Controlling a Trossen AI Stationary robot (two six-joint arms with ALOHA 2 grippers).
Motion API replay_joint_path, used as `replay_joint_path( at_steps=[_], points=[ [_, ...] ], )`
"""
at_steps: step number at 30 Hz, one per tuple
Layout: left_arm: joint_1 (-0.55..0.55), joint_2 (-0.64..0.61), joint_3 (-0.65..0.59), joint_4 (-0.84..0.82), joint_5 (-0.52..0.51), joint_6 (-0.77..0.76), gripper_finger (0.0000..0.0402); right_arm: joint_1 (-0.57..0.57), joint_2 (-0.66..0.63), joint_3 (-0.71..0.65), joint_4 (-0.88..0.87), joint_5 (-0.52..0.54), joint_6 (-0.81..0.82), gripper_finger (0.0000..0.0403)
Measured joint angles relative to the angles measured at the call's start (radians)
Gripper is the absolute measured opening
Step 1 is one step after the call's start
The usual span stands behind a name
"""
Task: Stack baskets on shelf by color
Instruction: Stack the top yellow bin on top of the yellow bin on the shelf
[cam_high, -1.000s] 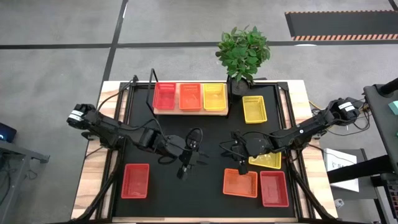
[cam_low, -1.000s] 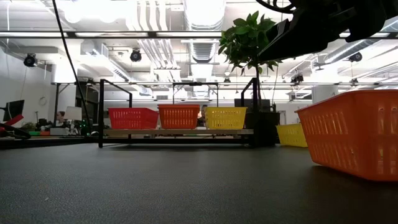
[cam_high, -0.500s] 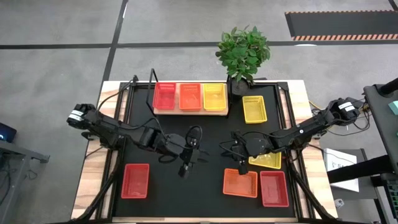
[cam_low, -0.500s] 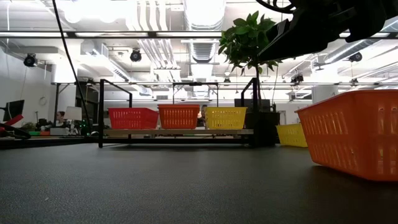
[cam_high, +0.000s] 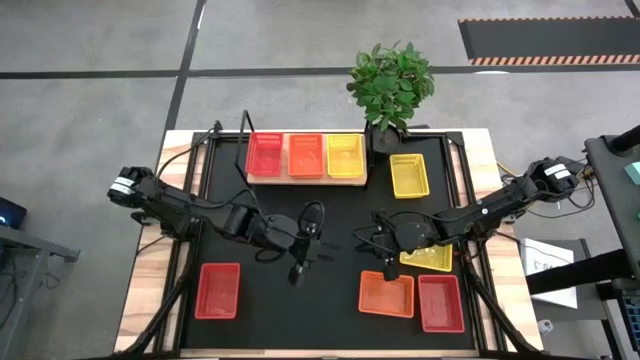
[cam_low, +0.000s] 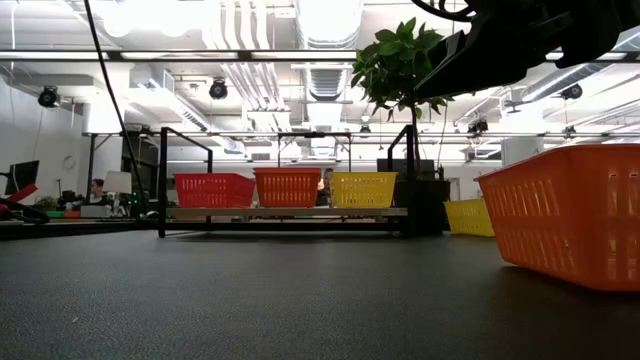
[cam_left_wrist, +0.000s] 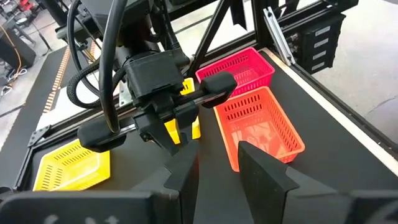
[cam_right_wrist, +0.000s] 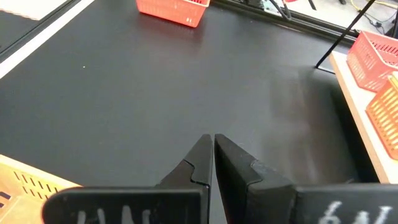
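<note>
high view: i look straight down from well above the whole black tabletop.
low view: i sit at table level, facing across to the shelf, far off.
left wrist view: close, facing the orange basket.
right wrist view: close over bare tabletop.
shared: high and low both show the shelf.

- The right gripper hangs over the bare black desk, its two dark fingers pressed together
- A red basket sits far off
- An orange basket shows at one corner
- Two more baskets rest on the wooden shelf
</note>
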Motion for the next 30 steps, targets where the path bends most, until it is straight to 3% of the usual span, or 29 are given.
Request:
replay_joint_path(
  at_steps=[30],
  points=[
    [-0.03,0.0,0.0,-0.012,0.0,-0.043,0.0096,0.0,0.0,0.0,0.0,-0.001,0.008,0.0009]
  ],
)
